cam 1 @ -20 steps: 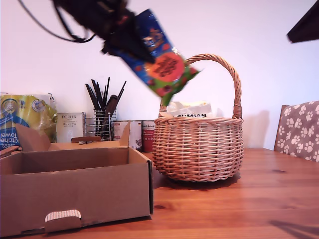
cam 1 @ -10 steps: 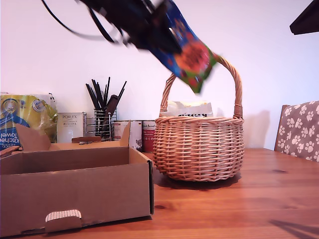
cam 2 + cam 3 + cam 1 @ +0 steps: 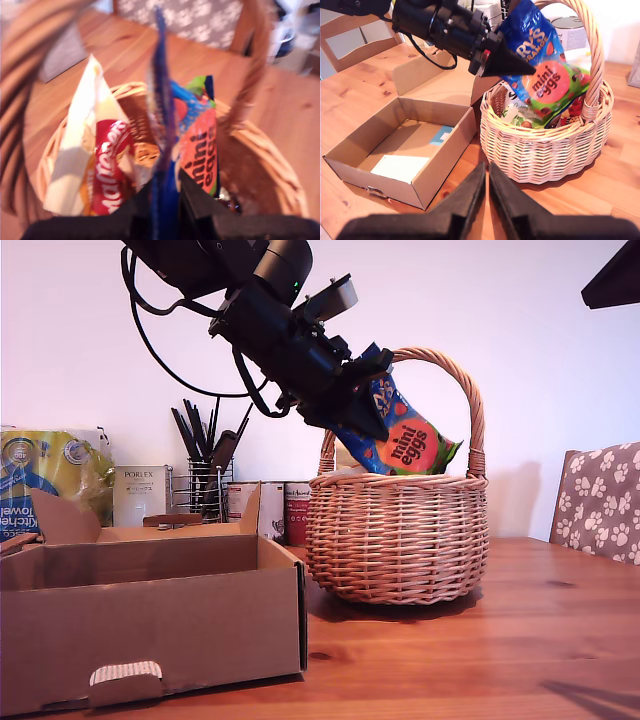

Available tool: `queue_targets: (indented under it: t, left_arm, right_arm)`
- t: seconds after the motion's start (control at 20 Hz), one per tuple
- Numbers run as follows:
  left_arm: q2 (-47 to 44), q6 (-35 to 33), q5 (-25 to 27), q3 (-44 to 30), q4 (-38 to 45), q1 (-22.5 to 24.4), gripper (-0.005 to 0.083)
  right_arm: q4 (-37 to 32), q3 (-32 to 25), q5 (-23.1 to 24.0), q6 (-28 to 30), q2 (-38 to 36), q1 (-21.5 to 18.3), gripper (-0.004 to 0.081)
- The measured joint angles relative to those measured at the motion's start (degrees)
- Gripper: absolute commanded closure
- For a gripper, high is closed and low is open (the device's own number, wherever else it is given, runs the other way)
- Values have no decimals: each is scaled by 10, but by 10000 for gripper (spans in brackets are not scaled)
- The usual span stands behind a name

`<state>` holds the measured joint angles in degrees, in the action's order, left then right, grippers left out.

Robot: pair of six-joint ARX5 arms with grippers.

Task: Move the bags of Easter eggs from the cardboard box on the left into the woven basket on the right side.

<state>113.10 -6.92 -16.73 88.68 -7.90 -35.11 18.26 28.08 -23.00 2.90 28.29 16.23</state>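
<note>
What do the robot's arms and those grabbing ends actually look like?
Both are matte black. My first arm is a chain of chunky blocks and cylinders with a small green light, a pale grey plate on top and loose black cables looping behind it. Its pincer, my first gripper, tapers to a pointed wedge. My second gripper shows two long, narrow black fingers.

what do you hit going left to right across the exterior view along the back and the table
kitchen towel pack → white Porlex box → black wire utensil holder → tins → woven basket, over whose rim my first gripper holds the blue mini eggs bag → paw-print chair back
</note>
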Motion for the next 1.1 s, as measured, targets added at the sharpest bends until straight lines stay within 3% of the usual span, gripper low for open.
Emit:
queue_targets:
  t: [0.25, 0.3, 0.35, 0.45, 0.5, 0.95, 1.1]
  left_arm:
    - [6, 21, -3, 0, -30, -1, 792]
    - [8, 21, -3, 0, -30, -1, 732]
    - [9, 21, -3, 0, -30, -1, 606]
    - [9, 21, -1, 0, -30, -1, 270]
    - [9, 21, -1, 0, -28, -1, 178]
    - [-12, -7, 11, 0, -69, 1, 174]
    - [-66, -13, 28, 0, -115, 8, 304]
  right_arm:
    - [-3, 0, 0, 0, 0, 0, 783]
    - [-3, 0, 0, 0, 0, 0, 783]
    - [-3, 0, 0, 0, 0, 0, 783]
    - [-3, 0, 0, 0, 0, 0, 783]
    - [-3, 0, 0, 0, 0, 0, 783]
    - [-3, 0, 0, 0, 0, 0, 783]
    - [-3, 0, 0, 0, 0, 0, 783]
